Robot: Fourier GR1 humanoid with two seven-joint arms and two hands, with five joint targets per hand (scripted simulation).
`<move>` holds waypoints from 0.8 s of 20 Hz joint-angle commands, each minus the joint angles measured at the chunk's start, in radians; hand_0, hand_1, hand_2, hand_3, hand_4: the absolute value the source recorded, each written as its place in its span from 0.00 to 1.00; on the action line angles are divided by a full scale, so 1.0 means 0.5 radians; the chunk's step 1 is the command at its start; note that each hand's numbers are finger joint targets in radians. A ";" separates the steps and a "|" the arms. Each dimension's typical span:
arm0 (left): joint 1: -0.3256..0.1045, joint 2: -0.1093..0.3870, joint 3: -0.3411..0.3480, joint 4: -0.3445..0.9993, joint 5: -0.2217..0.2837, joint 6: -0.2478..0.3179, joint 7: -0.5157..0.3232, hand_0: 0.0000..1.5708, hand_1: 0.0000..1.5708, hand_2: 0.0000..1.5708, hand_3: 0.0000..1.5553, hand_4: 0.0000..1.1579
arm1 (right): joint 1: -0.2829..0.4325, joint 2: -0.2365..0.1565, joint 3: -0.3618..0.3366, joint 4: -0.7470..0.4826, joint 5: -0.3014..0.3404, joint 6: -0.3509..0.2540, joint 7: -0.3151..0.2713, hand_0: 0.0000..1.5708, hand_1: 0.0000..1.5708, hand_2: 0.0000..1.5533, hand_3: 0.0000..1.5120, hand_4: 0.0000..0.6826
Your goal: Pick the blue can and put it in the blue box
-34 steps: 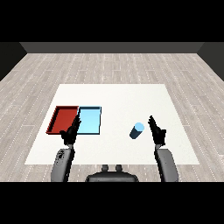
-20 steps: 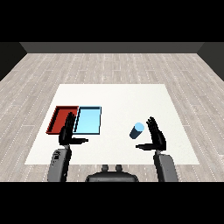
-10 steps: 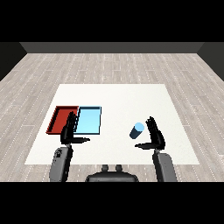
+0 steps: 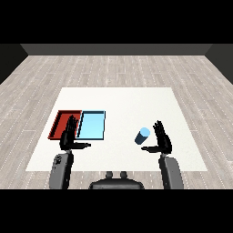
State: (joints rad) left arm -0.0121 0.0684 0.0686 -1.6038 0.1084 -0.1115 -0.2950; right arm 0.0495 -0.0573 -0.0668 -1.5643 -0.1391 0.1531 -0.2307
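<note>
Reaching beside the blue can (image 4: 143,135) near the desk's front edge: right hand (image 4: 160,141) open, thumb out, ready to wrap. Left hand (image 4: 69,136) idle, open, by the blue box (image 4: 92,125).

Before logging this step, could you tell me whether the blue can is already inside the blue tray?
No, the blue can stands on the table beside the right hand.

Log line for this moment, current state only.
stage: reach | right hand: open, beside can, not holding | left hand: open, over trays' near edge | can: upright on table, right of blue tray
</note>
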 commanded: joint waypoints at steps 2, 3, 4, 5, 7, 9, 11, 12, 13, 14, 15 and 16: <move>-0.045 0.025 0.035 0.021 0.065 -0.046 0.064 0.00 0.00 0.00 0.00 0.00 | -0.243 -0.001 -0.055 0.377 0.020 -0.018 -0.076 0.00 0.00 0.00 0.00 0.00; -0.007 -0.002 0.050 0.130 0.039 -0.046 -0.124 0.00 0.00 0.00 0.00 0.00 | -0.171 0.015 -0.045 0.197 -0.047 -0.028 0.050 0.00 0.00 0.00 0.00 0.00; -0.192 0.014 0.073 0.258 0.028 -0.006 -0.041 0.00 0.00 0.00 0.00 0.00 | -0.286 -0.033 -0.105 0.354 -0.043 -0.021 0.025 0.00 0.00 0.00 0.00 0.00; 0.034 0.012 0.000 -0.187 0.068 -0.018 0.151 0.00 0.00 0.00 0.00 0.00 | -0.052 -0.066 -0.105 0.191 -0.119 0.095 0.025 0.00 0.00 0.00 0.00 0.00; 0.021 -0.086 -0.064 0.039 -0.016 0.013 -0.039 0.00 0.00 0.00 0.00 0.00 | -0.321 0.027 -0.075 0.688 0.054 -0.004 -0.278 0.00 0.00 0.00 0.00 0.00; -0.102 -0.007 0.041 0.164 0.030 -0.027 -0.076 0.00 0.00 0.00 0.00 0.00 | -0.321 0.009 -0.103 0.865 0.031 0.065 -0.395 0.00 0.00 0.00 0.00 0.00; -0.036 -0.021 0.023 0.120 0.011 -0.022 -0.113 0.00 0.00 0.00 0.00 0.00 | -0.373 0.038 -0.070 0.588 -0.033 -0.057 -0.044 0.00 0.00 0.00 0.00 0.00; 0.109 0.002 0.019 -0.113 0.070 -0.053 0.028 0.00 0.00 0.00 0.00 0.00 | -0.240 0.020 -0.088 0.607 -0.031 -0.014 -0.147 0.00 0.00 0.00 0.00 0.00; -0.058 0.014 0.099 0.183 0.079 -0.060 -0.131 0.00 0.00 0.00 0.00 0.00 | -0.336 -0.023 -0.118 0.639 -0.070 0.021 -0.136 0.00 0.00 0.00 0.00 0.00; -0.049 0.070 0.103 0.098 0.090 -0.093 -0.011 0.00 0.00 0.00 0.00 0.00 | -0.357 -0.045 -0.139 0.849 -0.056 0.097 -0.280 0.00 0.00 0.00 0.00 0.00; 0.068 0.014 0.035 -0.104 0.093 -0.065 0.080 0.00 0.00 0.00 0.00 0.00 | -0.402 -0.060 -0.139 0.739 -0.081 0.052 -0.123 0.00 0.00 0.00 0.00 0.00; -0.029 -0.038 0.021 0.069 0.007 0.016 -0.058 0.00 0.00 0.00 0.00 0.00 | -0.310 0.073 -0.053 0.615 -0.066 -0.034 -0.102 0.00 0.00 0.00 0.00 0.00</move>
State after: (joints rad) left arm -0.0156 0.0697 0.0904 -1.5835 0.1347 -0.1305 -0.3065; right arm -0.1146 -0.0589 -0.1174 -1.2332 -0.1645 0.1623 -0.3054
